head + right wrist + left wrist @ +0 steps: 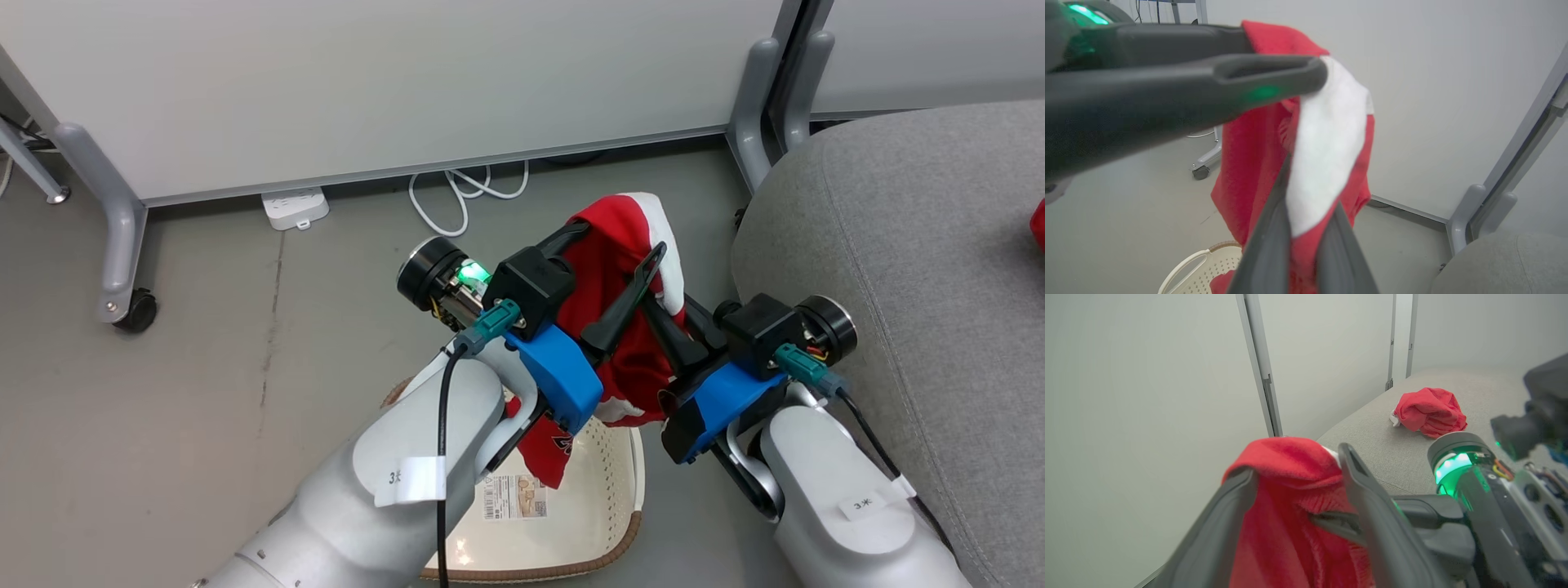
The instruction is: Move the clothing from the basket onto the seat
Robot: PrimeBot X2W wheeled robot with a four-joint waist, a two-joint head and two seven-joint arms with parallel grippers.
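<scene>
One piece of red clothing [608,273] with white trim hangs in the air above the cream basket [600,490], its lower end still dangling into it. My right gripper [665,322] is shut on it; in the right wrist view its fingers [1274,228] pinch the white and red cloth [1327,155]. My left gripper [1296,463] stands open, its spread fingers on either side of the same bunched cloth [1290,506]. A second red garment [1429,411] lies crumpled on the grey seat [898,245], to the right of the basket.
A pale partition on grey castor legs [122,245] runs along the back, with another leg [763,114] by the seat's corner. A white power strip [295,207] and looped cable [465,192] lie on the grey floor under it.
</scene>
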